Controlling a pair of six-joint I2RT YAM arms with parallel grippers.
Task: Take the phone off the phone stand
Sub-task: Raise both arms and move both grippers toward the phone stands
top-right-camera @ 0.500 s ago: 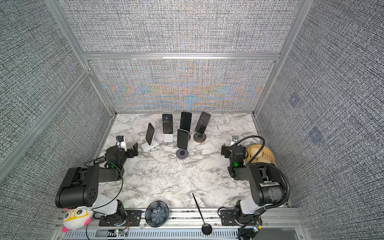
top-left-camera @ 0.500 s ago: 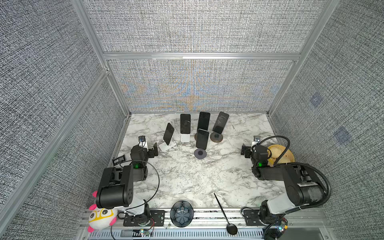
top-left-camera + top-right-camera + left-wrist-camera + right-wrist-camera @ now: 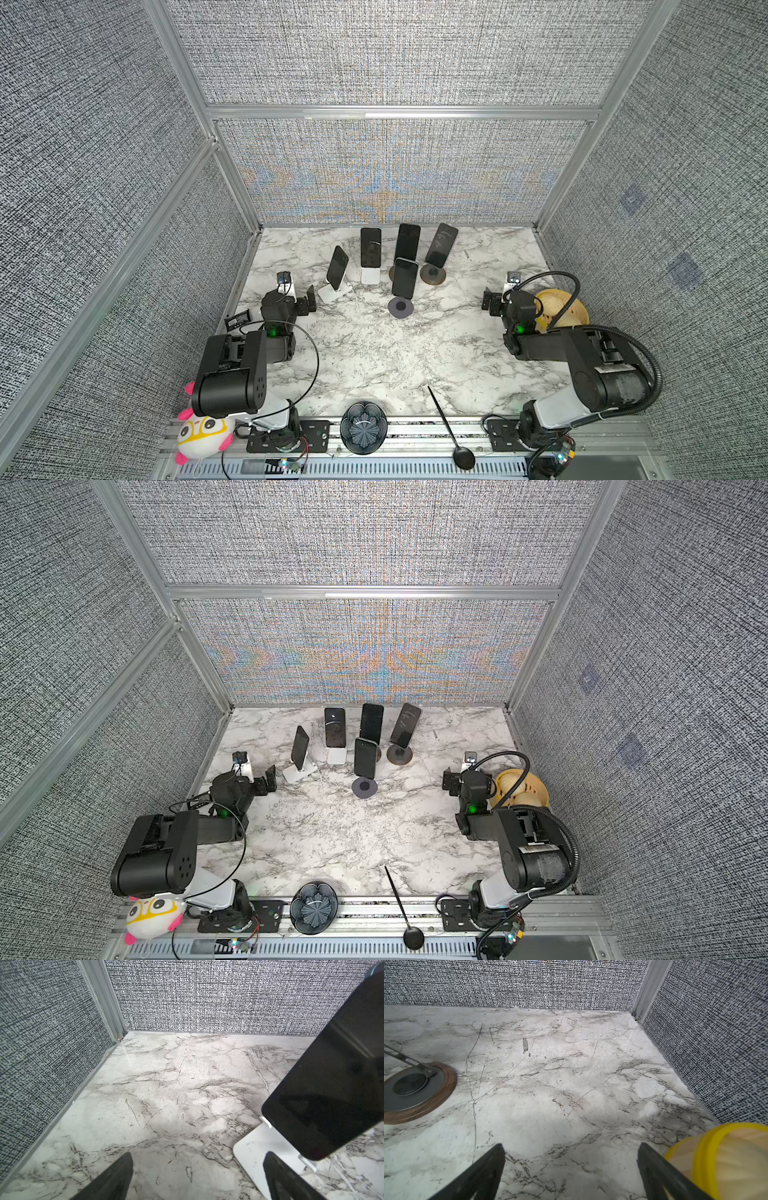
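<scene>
Black phone (image 3: 332,1076) on white stand (image 3: 255,1157), left fingers (image 3: 116,1178) spread

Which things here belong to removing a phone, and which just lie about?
Job: five phones on their stands; left gripper, open.
Lying about: plush toy, dark bowl, black spoon, tan basket.
</scene>
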